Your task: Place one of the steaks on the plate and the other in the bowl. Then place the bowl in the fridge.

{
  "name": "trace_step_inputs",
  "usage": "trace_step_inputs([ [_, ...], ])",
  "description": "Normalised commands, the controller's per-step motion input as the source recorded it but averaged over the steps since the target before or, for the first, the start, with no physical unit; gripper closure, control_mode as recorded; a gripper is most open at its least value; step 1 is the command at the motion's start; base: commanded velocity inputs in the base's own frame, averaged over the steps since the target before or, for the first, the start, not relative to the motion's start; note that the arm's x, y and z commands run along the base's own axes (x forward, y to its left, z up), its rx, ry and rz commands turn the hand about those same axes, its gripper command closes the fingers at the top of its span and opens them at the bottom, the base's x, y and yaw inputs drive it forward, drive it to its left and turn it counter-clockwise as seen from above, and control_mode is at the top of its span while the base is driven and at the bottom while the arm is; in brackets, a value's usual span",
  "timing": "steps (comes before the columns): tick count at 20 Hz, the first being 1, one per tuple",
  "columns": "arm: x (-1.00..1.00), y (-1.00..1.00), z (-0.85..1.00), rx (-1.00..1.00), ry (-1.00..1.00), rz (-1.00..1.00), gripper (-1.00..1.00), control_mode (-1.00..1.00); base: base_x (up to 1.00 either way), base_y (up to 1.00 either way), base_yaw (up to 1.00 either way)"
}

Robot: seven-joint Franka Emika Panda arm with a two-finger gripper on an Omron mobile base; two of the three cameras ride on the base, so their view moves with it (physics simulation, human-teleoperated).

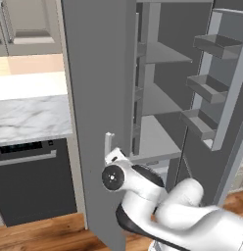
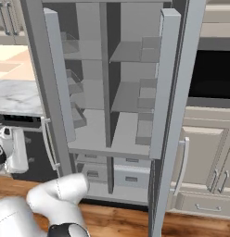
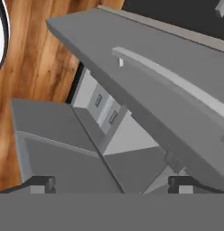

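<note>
Hand view: your fingers [image 3: 111, 184] sit at the bottom edge, tips spread wide with nothing between them. Past them, running from upper left down to the right edge, is the edge of the open fridge door [image 3: 145, 90], its slim light handle [image 3: 177, 83] along it. Lower left of centre you look into the fridge's lower part, with a grey shelf [image 3: 55, 122] and the drawers [image 3: 105, 106] below. Wood floor [image 3: 37, 58] fills the upper left.

Left base view: the fridge [image 1: 157, 88] stands open in the middle and right, shelves bare, door bins [image 1: 211, 86] on the right. The arm's wrist is at lower centre, just beside the left door's outer face, low by the handle end [image 1: 109, 142]. The marble surface [image 1: 30, 115] is at left, the black dishwasher [image 1: 33, 179] under it.

Right base view: both doors swung out, shelves [image 2: 112, 134] at centre.

I can't spot a bowl, plate or steaks, so I can't tell where they lie from the fingers. My guess is the fridge is ready and you need to turn back toward the surface on the left for the bowl. Watch the door edge close to the wrist as you swing.
</note>
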Motion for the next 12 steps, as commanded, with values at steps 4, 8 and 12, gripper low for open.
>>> trace_step_inputs([
  [4, 0.03, -0.97, 0.01, 0.6, 0.0, -0.07, -1.0, -1.0, 0.0, 0.0, 0.0],
  [8, 0.11, -0.92, 0.0, 0.67, 0.0, -0.08, -1.0, -1.0, 0.0, 0.0, 0.0],
  [12, 0.11, -0.62, 0.0, 0.55, -0.05, 0.03, -1.0, -1.0, 0.0, 0.0, 0.0],
])
